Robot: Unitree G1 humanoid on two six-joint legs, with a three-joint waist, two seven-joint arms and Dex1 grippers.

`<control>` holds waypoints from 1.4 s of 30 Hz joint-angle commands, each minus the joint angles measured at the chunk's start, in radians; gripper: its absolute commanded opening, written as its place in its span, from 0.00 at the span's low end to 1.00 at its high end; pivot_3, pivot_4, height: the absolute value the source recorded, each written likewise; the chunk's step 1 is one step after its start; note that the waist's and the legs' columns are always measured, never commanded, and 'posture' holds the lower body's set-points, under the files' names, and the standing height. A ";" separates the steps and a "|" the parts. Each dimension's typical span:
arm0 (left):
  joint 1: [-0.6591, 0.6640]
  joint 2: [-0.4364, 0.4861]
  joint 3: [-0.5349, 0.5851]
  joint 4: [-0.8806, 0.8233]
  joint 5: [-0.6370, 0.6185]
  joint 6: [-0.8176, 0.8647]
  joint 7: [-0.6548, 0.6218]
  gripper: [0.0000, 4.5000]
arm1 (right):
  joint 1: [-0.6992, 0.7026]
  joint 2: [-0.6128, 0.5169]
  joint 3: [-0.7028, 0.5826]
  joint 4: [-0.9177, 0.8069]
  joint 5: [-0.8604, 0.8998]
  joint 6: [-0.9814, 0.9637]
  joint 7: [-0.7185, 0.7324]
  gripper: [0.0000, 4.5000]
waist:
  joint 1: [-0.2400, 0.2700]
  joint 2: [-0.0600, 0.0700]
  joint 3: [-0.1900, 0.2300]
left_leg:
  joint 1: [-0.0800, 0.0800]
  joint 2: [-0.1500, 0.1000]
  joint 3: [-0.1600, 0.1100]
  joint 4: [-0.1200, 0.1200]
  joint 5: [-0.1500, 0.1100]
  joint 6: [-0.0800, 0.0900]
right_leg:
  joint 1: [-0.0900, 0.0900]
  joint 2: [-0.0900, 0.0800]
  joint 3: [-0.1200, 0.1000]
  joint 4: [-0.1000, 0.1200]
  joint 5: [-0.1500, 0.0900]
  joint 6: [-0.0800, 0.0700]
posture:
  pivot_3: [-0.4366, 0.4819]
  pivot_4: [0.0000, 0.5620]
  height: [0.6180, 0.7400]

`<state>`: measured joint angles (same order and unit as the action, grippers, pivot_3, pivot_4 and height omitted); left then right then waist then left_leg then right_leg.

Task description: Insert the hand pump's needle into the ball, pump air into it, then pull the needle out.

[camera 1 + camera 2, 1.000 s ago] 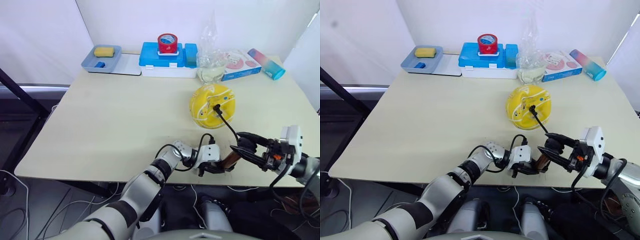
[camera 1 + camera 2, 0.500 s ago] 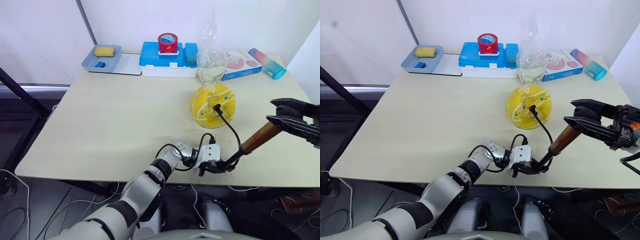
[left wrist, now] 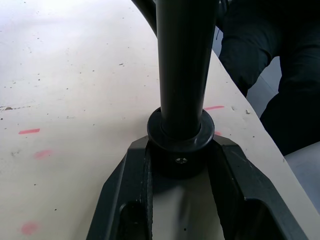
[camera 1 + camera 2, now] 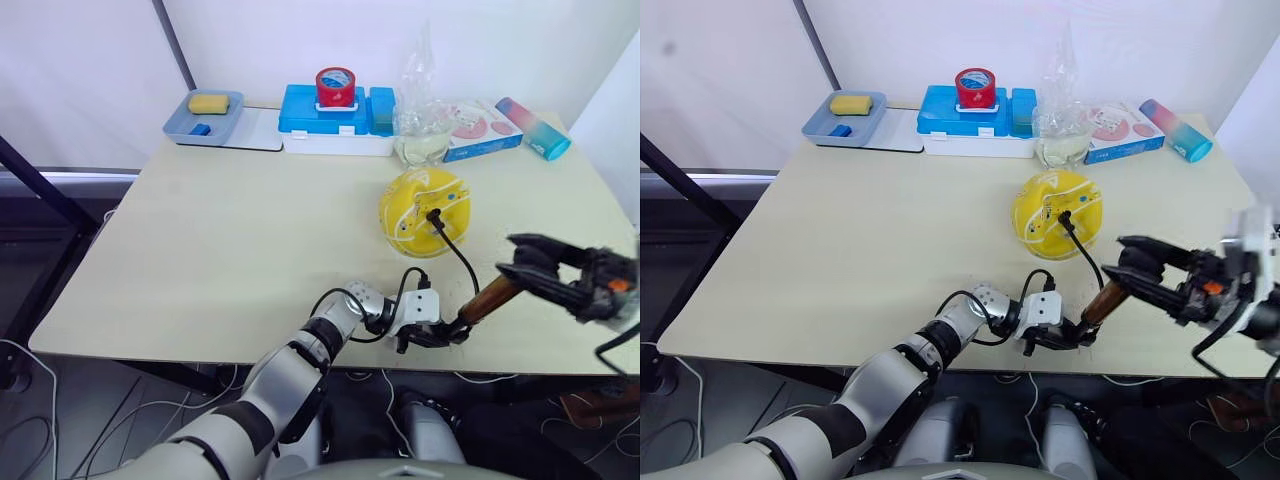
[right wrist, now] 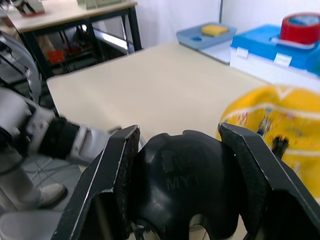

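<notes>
While both grippers' fingers clamp the hand pump (image 4: 490,297), the ball (image 4: 424,211) rests on the beige table (image 4: 220,230).

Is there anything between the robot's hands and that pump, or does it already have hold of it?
Nothing stands between. The left gripper clamps the hand pump at its lower end, the right gripper grips its handle, and the needle already sits in the ball.

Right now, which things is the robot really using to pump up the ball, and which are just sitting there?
Using:
hand pump
needle
ball

Just sitting:
grey tray with yellow sponge
blue box
red tape roll
plastic bag
</notes>
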<state>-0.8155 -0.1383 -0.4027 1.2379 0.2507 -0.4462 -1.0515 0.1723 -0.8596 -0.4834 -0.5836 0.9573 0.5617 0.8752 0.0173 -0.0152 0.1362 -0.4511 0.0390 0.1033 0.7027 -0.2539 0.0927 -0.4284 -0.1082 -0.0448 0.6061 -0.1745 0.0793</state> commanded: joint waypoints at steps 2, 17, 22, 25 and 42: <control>0.012 -0.030 -0.038 0.037 0.048 0.011 -0.023 0.24 | 0.045 0.021 0.170 0.079 -0.225 -0.096 0.031 0.45 | 0.000 -0.001 -0.001 | 0.000 0.000 0.000 0.000 0.000 0.000 | 0.000 0.000 0.000 0.000 0.000 0.000 | 0.48 0.27 1.00; 0.023 -0.023 -0.036 0.035 0.046 0.011 -0.032 0.24 | 0.002 -0.054 -0.135 0.066 0.036 -0.050 0.123 0.45 | 0.001 0.000 0.000 | 0.000 0.000 0.000 0.000 0.000 0.000 | 0.000 0.000 -0.001 0.000 0.000 0.000 | 0.48 0.27 1.00; 0.029 -0.018 -0.037 0.035 0.047 0.010 -0.037 0.24 | -0.055 -0.138 -0.288 0.080 0.233 0.080 0.094 0.45 | 0.001 0.000 0.000 | 0.000 0.000 0.000 0.000 0.000 0.000 | 0.000 0.000 -0.001 0.000 0.000 0.000 | 0.48 0.27 1.00; 0.031 -0.019 -0.038 0.035 0.047 0.010 -0.041 0.24 | -0.103 -0.201 -0.348 0.091 0.326 0.151 0.068 0.45 | 0.001 0.000 0.001 | -0.001 0.000 0.000 0.000 0.000 0.000 | -0.001 -0.001 -0.001 0.000 0.000 0.000 | 0.48 0.27 1.00; 0.031 -0.026 -0.036 0.034 0.046 0.010 -0.046 0.24 | 0.015 -0.080 0.019 0.022 -0.070 0.021 0.117 0.45 | 0.001 -0.001 0.000 | -0.001 0.000 -0.001 0.000 0.000 0.000 | 0.000 0.000 -0.001 0.000 0.000 0.000 | 0.48 0.27 1.00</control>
<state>-0.8154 -0.1386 -0.4033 1.2372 0.2546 -0.4506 -1.0812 0.1689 -0.9512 -0.5333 -0.5696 0.9780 0.6104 0.9873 0.0183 -0.0158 0.1357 -0.4518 0.0390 0.1026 0.7027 -0.2539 0.0927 -0.4286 -0.1083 -0.0457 0.6057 -0.1747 0.0789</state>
